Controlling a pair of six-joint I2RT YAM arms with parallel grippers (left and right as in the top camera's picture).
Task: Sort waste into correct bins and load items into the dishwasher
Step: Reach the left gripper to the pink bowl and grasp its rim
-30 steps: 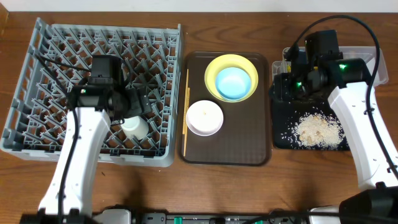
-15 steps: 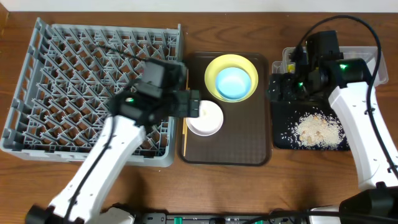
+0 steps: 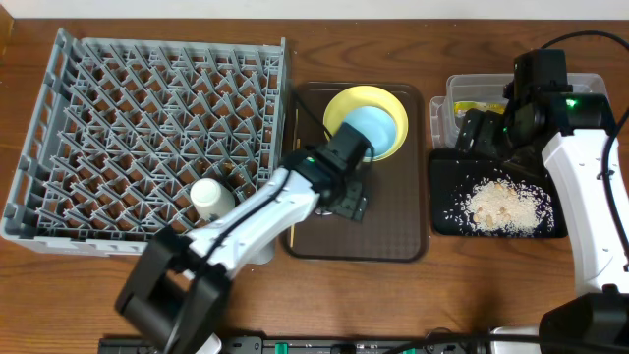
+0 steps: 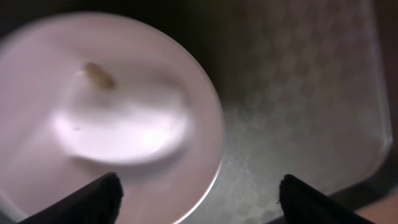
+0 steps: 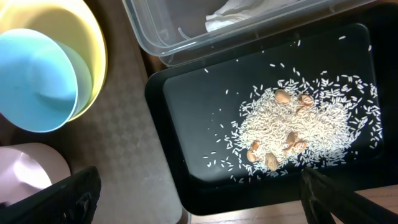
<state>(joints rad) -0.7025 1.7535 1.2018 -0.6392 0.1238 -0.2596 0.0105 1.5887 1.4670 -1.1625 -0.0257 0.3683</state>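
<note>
My left gripper (image 3: 349,202) hangs open over the white bowl (image 4: 112,106), whose rim lies between the fingers (image 4: 99,199), one over the bowl and one over the brown tray. From overhead the arm hides that bowl. The light-blue bowl (image 3: 371,130) sits in the yellow bowl (image 3: 339,110). A small white cup (image 3: 211,195) stands in the grey dishwasher rack (image 3: 147,108). Chopsticks (image 3: 296,123) lie along the tray's left edge. My right gripper (image 3: 477,136) is open and holds nothing, above the black tray (image 5: 186,106) with rice scraps (image 5: 298,124). A white napkin (image 5: 230,15) lies in the clear tub (image 5: 186,37).
The brown serving tray (image 3: 383,221) sits between the rack and the bins. The clear tub (image 3: 580,84) stands behind the black tray (image 3: 447,211) at the table's right. Bare wooden table runs along the front edge.
My left arm swung from the rack to the brown tray, leaving the cup in the rack, and its jaws have narrowed slightly. The right gripper opened and shifted right.
</note>
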